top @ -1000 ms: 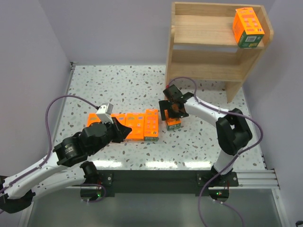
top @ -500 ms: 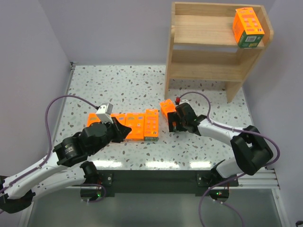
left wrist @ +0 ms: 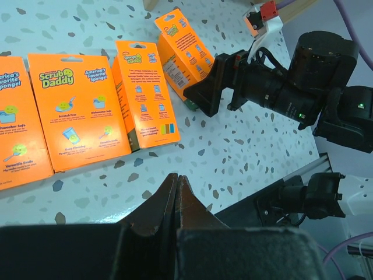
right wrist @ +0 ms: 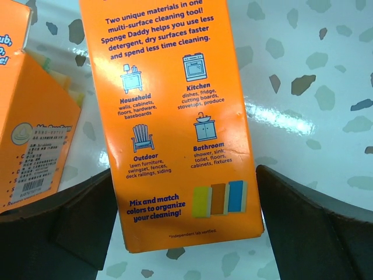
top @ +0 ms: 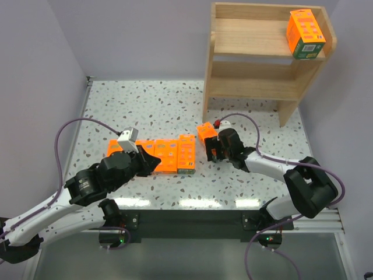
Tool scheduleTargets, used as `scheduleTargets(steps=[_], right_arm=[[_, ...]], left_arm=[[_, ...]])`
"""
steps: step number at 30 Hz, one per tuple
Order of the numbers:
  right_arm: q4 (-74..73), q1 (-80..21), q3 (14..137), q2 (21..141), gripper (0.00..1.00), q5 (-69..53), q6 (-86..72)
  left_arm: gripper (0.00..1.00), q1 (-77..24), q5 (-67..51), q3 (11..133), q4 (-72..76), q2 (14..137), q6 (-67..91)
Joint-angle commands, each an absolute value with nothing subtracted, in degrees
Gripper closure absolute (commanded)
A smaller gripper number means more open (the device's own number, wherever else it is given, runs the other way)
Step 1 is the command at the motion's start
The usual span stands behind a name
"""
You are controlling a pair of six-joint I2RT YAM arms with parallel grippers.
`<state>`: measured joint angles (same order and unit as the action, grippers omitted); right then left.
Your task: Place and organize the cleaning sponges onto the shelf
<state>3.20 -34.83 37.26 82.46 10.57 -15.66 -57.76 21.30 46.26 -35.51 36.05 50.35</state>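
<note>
The wooden shelf [top: 265, 55] stands at the far right, with one orange sponge pack [top: 305, 33] on its top tier. Several orange packs [top: 175, 153] lie in a row mid-table, also seen in the left wrist view [left wrist: 76, 111]. One more pack [top: 204, 132] lies just right of the row. My right gripper [top: 213, 149] is open, its fingers [right wrist: 315, 221] flanking this pack's lower end [right wrist: 175, 116], close on both sides. My left gripper [top: 152, 162] is shut and empty above the row's near side [left wrist: 176, 182].
The shelf's lower tier [top: 250, 87] holds nothing. A purple wall stands close on the left and right. The upright pack at the row's right end [right wrist: 29, 128] sits just left of my right gripper. The black rail [top: 233, 219] runs along the near edge.
The right arm has moved a little; its gripper has turned and sits slightly lower, still at the pack. The pack has turned so that its far end points to the far left. The left arm has not moved.
</note>
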Motion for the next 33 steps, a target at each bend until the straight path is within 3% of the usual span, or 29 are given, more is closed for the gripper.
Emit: scheduleTargets(steps=[1,4,12,16,20,28,33], right_arm=[[6.9,-35.1,37.8,82.1,0.02,9.1,-12.5],[6.9,-35.0,37.4,82.2,0.07,6.8,-13.1],[1.7,-35.0,37.5,79.0,0.36,5.8,-15.5],[-6.5,-35.0,40.2,75.2,0.61,6.3,-17.0],[-17.0,-35.0,46.1,68.7,0.8,6.7,-19.7],[-40.1,-35.0,65.8,54.9,0.89,1.7,-21.4],[-49.7,-35.0,82.7,56.1,0.97,5.9,-21.4]], left_arm=[[1.0,-57.6,22.7,46.2,-35.2,35.8,51.2],[1.0,-57.6,22.6,46.1,-35.1,35.8,51.3],[1.0,-57.7,22.6,45.9,-34.9,35.4,51.3],[1.0,-57.6,22.5,45.9,-34.6,35.1,51.5],[1.0,-57.6,22.1,46.2,-34.3,34.9,51.4],[1.0,-57.6,21.4,48.5,-33.3,35.1,49.9],[1.0,-57.6,20.8,49.7,-32.3,36.6,48.3]])
